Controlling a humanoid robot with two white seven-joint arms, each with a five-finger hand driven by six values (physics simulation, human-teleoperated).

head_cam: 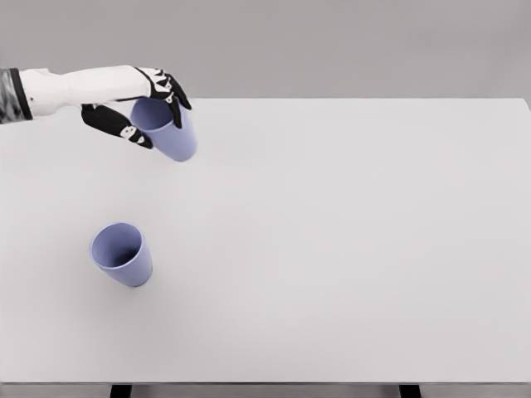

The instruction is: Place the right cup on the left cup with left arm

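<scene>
Two lavender-blue cups show in the head view. One cup (122, 254) stands on the white table (332, 249) at the lower left, its open mouth facing up. The other cup (168, 131) hangs in the air above the table's far left part, tilted, with my left hand (145, 108) shut on its upper part. The black fingers (170, 89) wrap over its rim and the thumb presses from below. The held cup is well behind the standing cup and slightly to its right. My right arm does not show.
The table's far edge (357, 99) runs across the top. Its front edge (265, 383) lies at the bottom, with two dark legs beneath.
</scene>
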